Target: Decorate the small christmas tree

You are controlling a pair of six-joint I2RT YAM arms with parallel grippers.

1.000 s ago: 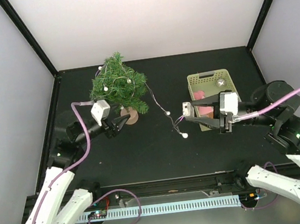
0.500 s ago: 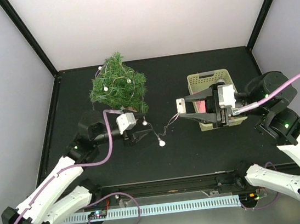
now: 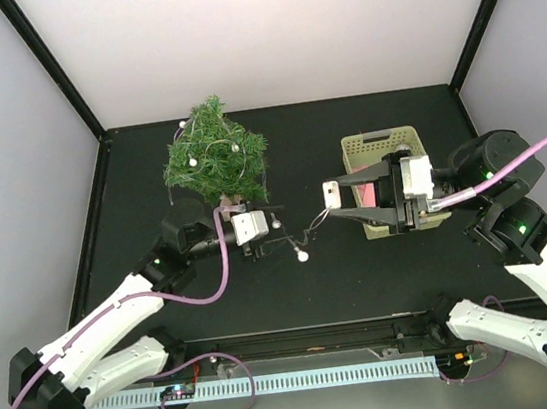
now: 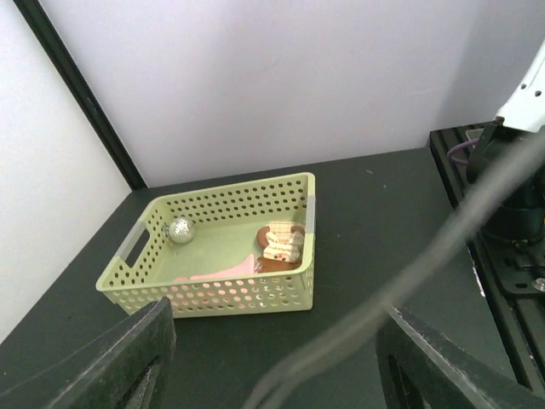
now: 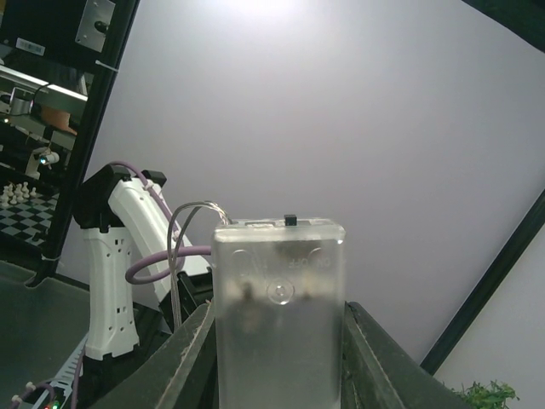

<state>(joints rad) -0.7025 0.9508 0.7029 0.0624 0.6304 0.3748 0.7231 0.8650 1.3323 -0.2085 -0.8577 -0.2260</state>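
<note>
The small christmas tree (image 3: 215,160) is standing in the rear left part of the black table (image 3: 365,283), upright on its light-wood disc base (image 3: 234,206). Its long axis is running vertically and its tip is pointing straight up. A light string (image 3: 308,224) with small white bulbs is looping through the needles and trailing off the tree's right side across the table, with one white bulb (image 3: 302,255) hanging in the air between the grippers.

I am seeing the left arm stretched low and forward from its base, angling in toward the centre, so that the wrist sits just in front of the tree's base. The left gripper (image 4: 277,354) is pointing to the right, toward the basket (image 4: 221,256). Its fingers (image 4: 128,358) are standing wide apart and clamping nothing, with only a blurred run of wire crossing the gap between them.

The right arm is folding back on itself, its forearm level and reaching left over the basket's near side. The right gripper (image 3: 334,199) is pointing left toward the tree and pinching a clear battery box (image 5: 278,315) between its fingers, the string's wire rising out of the box's top.

The pale green lattice basket is sitting well apart from the tree, on the right. It is holding a silver ball (image 4: 180,229) and a brown and cream ornament (image 4: 278,244).
</note>
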